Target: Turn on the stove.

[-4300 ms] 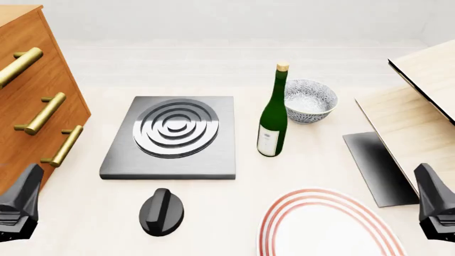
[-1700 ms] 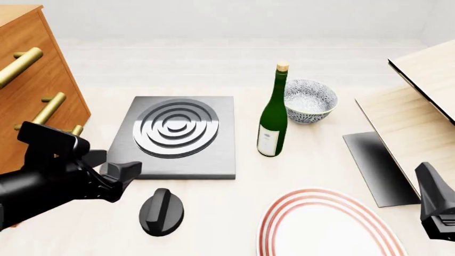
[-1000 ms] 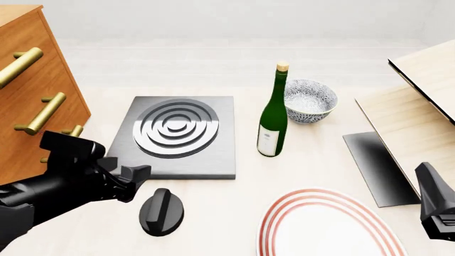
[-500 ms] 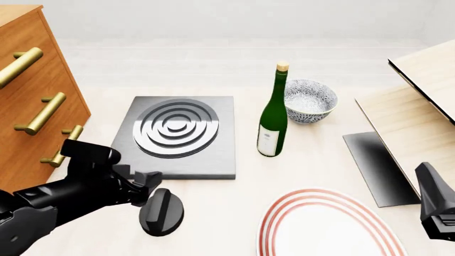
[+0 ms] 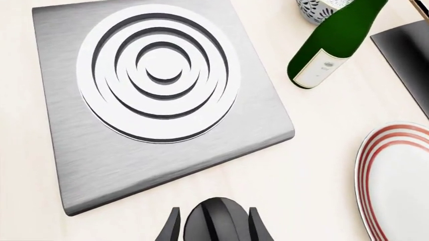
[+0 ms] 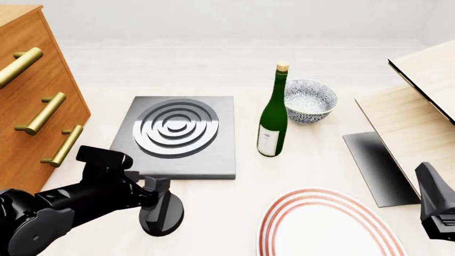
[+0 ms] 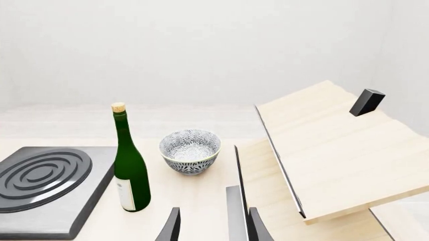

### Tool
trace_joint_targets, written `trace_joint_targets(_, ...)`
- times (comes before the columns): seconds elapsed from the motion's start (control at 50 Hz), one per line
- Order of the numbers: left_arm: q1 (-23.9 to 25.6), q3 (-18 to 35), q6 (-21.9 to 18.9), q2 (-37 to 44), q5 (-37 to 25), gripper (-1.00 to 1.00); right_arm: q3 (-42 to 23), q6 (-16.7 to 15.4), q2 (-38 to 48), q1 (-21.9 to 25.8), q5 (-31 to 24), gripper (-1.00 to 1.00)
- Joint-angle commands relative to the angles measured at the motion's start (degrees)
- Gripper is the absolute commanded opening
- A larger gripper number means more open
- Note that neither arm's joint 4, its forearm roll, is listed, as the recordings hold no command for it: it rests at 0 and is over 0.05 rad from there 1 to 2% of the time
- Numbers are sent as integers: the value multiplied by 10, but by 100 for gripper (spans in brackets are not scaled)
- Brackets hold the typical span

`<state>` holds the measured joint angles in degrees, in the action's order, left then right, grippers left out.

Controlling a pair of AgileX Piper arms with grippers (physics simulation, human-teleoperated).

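The knob lies on the table just nearer than the stove's near edge, and serves here as landmark; the left gripper is at the knob, its two fingers spread with one on each side of the ridged oval, though I cannot tell whether they touch it; the left arm reaches in from the knob's left; to the right of the knob sits the red-ringed plate, at about the same depth; the right gripper is far right of the knob at the frame's edge, fingers parted and holding nothing; beyond the knob the stove lies flat, silver rings up; right of the knob and farther off stands the green bottle, upright beside the stove; the patterned bowl is just past the bottle; far left of the knob is the wooden drawer unit with brass handles.
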<state>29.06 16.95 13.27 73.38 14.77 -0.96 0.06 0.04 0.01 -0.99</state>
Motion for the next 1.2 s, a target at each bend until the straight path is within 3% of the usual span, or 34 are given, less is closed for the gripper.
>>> trace_joint_targets(0.02, -3, -6, 6, 28, 25, 100, 0, 0, 0, 0, 0, 100)
trace_joint_targets(1.2, -3, -28, 44, 149, 119, 100, 0, 0, 0, 0, 0, 100)
